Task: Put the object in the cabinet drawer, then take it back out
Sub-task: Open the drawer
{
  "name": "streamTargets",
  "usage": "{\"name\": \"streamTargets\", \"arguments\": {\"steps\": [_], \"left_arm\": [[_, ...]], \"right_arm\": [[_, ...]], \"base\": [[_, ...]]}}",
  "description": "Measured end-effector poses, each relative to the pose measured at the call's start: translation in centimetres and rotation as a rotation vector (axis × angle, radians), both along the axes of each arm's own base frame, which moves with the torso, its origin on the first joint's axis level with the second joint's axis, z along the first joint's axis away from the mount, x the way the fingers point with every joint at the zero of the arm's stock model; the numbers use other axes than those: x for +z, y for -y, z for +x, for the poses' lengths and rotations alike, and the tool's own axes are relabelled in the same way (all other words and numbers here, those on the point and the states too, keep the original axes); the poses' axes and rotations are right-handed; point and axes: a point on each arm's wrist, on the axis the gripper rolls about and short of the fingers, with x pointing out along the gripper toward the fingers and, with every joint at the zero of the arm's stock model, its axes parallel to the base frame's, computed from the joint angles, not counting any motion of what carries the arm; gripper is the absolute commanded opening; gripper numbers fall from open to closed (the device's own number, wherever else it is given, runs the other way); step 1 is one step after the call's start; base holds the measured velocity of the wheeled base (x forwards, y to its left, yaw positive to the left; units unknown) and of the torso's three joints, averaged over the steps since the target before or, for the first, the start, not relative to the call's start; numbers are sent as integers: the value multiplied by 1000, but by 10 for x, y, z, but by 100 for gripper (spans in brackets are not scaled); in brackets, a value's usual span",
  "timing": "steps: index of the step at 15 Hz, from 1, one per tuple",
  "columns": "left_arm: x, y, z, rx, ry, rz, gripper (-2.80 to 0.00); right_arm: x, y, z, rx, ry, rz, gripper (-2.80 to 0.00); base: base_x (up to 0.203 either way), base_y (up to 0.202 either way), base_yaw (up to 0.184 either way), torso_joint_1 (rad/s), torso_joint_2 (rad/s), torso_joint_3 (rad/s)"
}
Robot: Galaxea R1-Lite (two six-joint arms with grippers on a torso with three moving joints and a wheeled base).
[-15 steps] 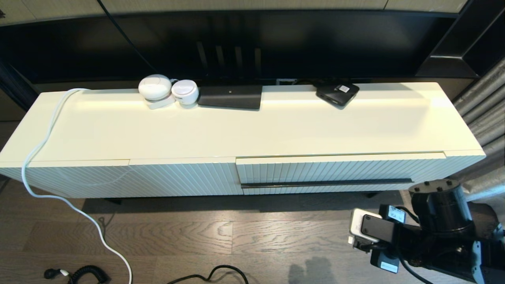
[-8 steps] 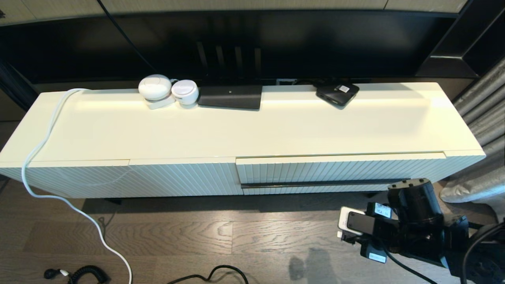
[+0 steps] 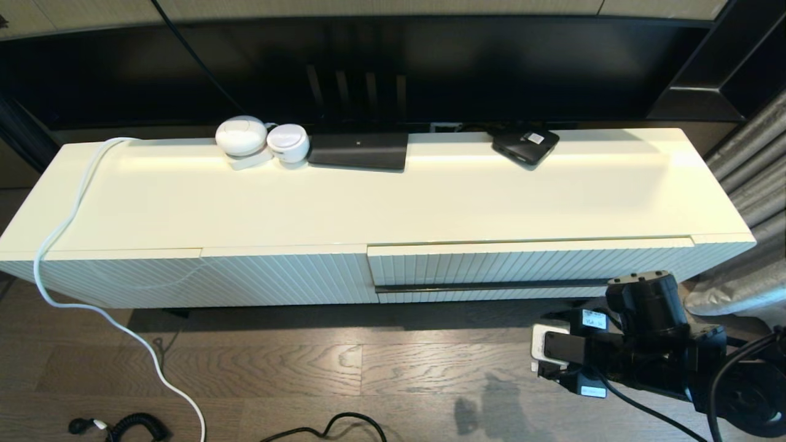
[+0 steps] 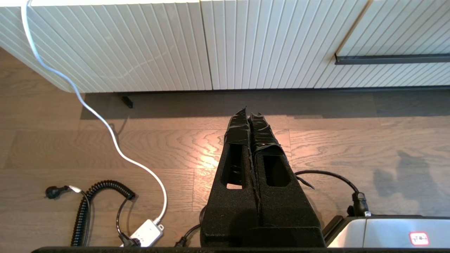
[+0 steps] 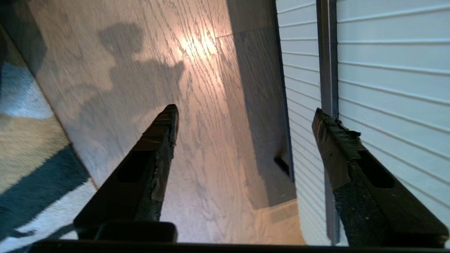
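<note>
The cabinet drawer [image 3: 528, 264] is closed in the right half of the cream cabinet, its ribbed front crossed by a thin black bar handle [image 3: 491, 286]. My right arm [image 3: 645, 344] hovers low over the floor, just in front of the handle's right end. My right gripper [image 5: 245, 109] is open and empty, with one finger [image 5: 337, 147] close beside the handle [image 5: 327, 52] and ribbed front [image 5: 386, 52]. My left gripper [image 4: 248, 114] is shut on nothing above the floor, facing the cabinet; the handle's left end [image 4: 390, 59] shows there. Neither gripper holds an object.
On the cabinet top [image 3: 393, 202] sit two white round devices [image 3: 261, 141], a flat black box [image 3: 358, 150] and a small black device [image 3: 525, 145]. A white cable [image 3: 55, 245] hangs down the left end. Black cords [image 3: 132, 423] lie on the floor. Curtains [image 3: 752, 178] stand at the right.
My right arm has moved forward and down towards the cabinet front, ending nearer the right end of the drawer handle. The drawer stays closed.
</note>
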Motion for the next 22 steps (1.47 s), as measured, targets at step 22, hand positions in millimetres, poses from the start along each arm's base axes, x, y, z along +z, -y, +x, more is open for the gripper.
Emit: {"name": "streamTargets", "arguments": {"steps": [22], "left_arm": [[0, 0, 0, 1, 0, 0, -280]], "right_arm": [[-35, -10, 41, 136, -55, -105, 0]], "base": [[0, 0, 0, 0, 0, 0]]}}
